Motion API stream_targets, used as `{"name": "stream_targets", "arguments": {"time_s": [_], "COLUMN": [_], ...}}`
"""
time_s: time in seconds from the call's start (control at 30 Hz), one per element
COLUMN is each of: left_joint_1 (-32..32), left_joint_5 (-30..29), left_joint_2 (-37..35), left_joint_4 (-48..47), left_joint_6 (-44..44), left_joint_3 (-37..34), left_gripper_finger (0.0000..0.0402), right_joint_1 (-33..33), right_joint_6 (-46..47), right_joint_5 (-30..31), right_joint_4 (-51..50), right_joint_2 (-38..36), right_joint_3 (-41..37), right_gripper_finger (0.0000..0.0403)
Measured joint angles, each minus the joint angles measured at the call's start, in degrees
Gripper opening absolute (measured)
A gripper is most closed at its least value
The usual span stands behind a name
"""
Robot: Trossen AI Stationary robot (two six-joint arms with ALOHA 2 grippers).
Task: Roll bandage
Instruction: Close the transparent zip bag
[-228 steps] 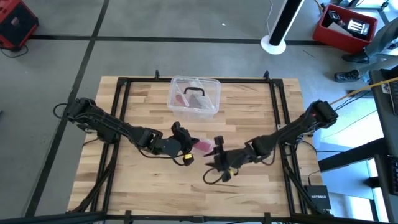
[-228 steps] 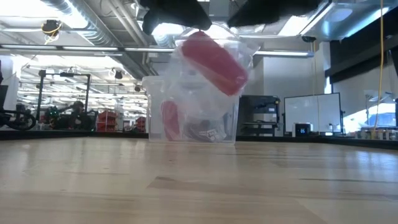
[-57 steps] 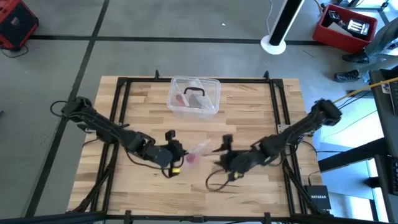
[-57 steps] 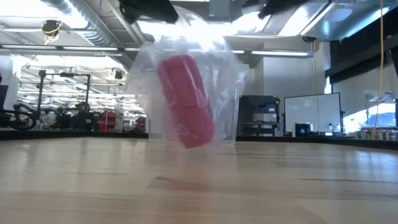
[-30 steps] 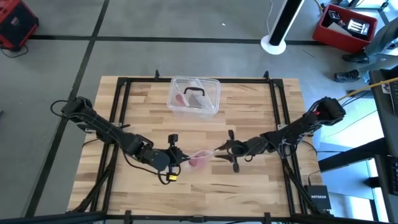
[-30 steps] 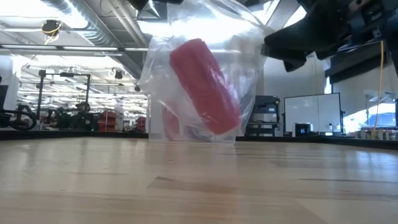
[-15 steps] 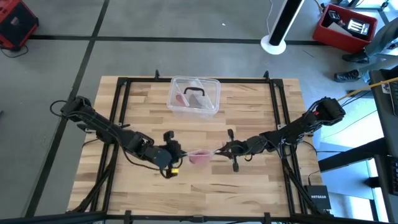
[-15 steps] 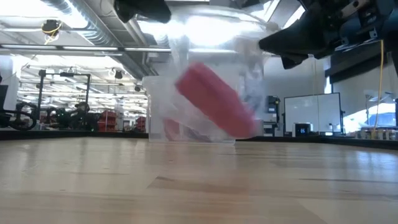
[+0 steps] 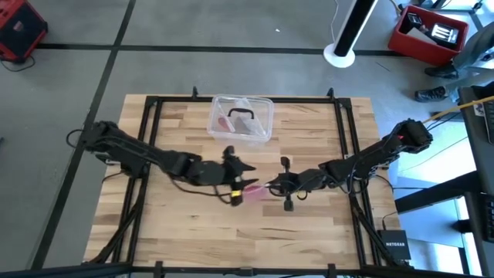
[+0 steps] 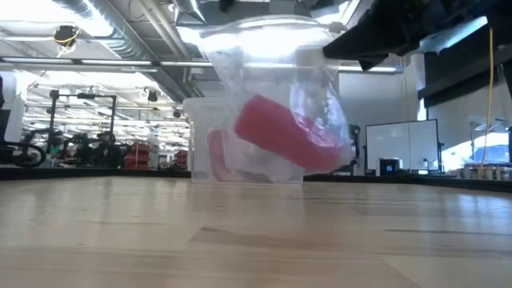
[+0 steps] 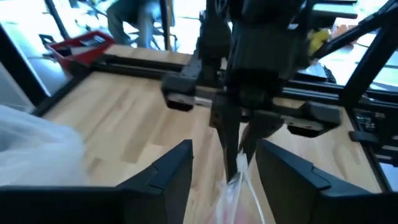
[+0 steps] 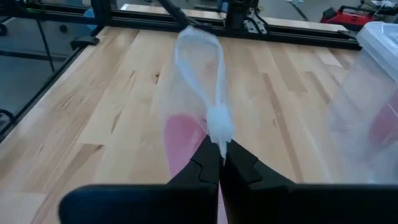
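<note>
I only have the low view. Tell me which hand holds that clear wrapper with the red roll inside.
Observer: The right hand. Its wrist view shows it shut on a pinched fold of the wrapper.
Operator: Report the left hand.
Observer: The left hand is open and faces the right one, fingers apart and clamping nothing.
Operator: Say where on the table this is.
Observer: From above, the bandage in its wrapper is near the middle of the table, between the two hands. It is apart from the clear plastic box at the far edge.
</note>
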Motion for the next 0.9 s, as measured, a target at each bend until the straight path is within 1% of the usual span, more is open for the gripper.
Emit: {"name": "stream_targets", "arguments": {"time_s": [0.1,0.17,0.4,0.63,0.73,0.9], "left_joint_1": [1.83,2.42,2.62,2.62,2.62,2.62], "left_joint_5": [4.7,6.69,7.05,6.8,6.31,6.14], "left_joint_2": [3.64,5.83,11.51,12.33,12.33,12.33], "left_joint_4": [3.25,5.08,10.12,9.63,9.6,9.66], "left_joint_6": [-1.6,-2.5,-2.14,-2.82,-2.84,-3.21], "left_joint_3": [-0.02,-0.02,-0.04,-0.07,-0.07,-0.07], "left_gripper_finger": [0.0172,0.0172,0.0172,0.0171,0.0156,0.0116], "right_joint_1": [0.0,0.0,0.0,0.0,0.0,0.0], "right_joint_6": [0.23,0.28,0.31,0.36,0.39,0.39], "right_joint_5": [0.26,0.26,0.27,0.83,0.83,0.84], "right_joint_4": [-1.79,-2.09,-3.29,-3.19,-2.55,-2.38], "right_joint_2": [0.0,0.0,0.0,0.02,0.02,0.02], "right_joint_3": [0.97,1.02,1.02,1.02,1.02,1.02], "right_gripper_finger": [0.0002,0.0002,0.0002,0.0002,0.0002,0.0002]}}
